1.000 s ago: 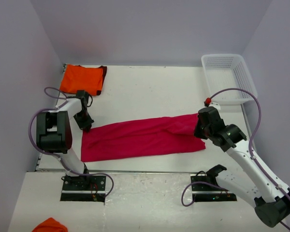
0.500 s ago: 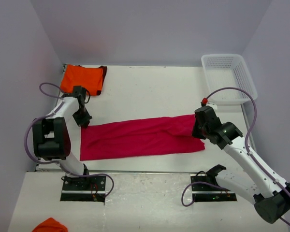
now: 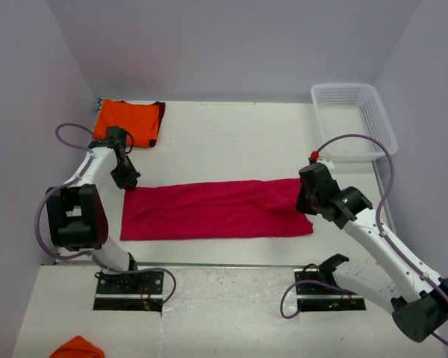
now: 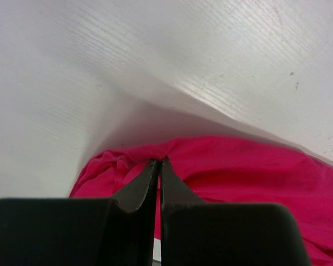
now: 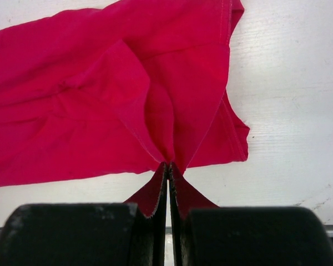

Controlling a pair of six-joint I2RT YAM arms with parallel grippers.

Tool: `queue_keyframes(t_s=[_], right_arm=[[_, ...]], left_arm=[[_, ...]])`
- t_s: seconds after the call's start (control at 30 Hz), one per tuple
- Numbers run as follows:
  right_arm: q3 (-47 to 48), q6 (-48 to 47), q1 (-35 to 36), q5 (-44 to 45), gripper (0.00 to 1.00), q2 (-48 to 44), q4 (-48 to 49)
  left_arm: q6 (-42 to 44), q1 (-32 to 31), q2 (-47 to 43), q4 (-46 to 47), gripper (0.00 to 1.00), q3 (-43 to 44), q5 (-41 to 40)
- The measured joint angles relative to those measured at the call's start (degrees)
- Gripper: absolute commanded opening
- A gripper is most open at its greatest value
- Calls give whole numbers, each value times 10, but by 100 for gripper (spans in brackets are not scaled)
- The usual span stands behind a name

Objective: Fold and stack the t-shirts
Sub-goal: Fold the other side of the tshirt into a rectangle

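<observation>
- Orange t-shirt (image 3: 127, 121): flat compact rectangle at the back-left corner of the surface (image 3: 224, 142); neither hand is on it.
- Left hand (image 4: 159, 162): jaws fully closed, pinching a bunched bit of the left end of the crimson-pink t-shirt (image 3: 209, 210).
- Crimson-pink t-shirt: long band across the near middle of the surface, strung between my two hands.
- Handling, my read: light, limp cloth that drapes and bunches at each pinch. I'd take it by hems or corners and keep both ends taut so the fold lands square.
- Right hand (image 5: 168, 165): jaws closed tight on a gathered fold at the right end, cloth fanning out from the tips.
- Basket (image 3: 381, 123): back right, well apart.
</observation>
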Motion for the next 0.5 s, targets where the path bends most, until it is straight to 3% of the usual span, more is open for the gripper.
queue_keyframes(t_s=[0.27, 0.3, 0.33, 0.5], right_arm=[[0, 0, 0, 0, 0, 0, 0], [0, 0, 0, 0, 0, 0, 0], [0, 0, 0, 0, 0, 0, 0], [0, 1, 0, 1, 0, 0, 0]], left_arm=[[21, 6, 13, 14, 13, -10, 31], [23, 7, 15, 16, 11, -13, 34], [24, 9, 16, 17, 0, -17, 38], [32, 21, 16, 22, 0, -27, 42]])
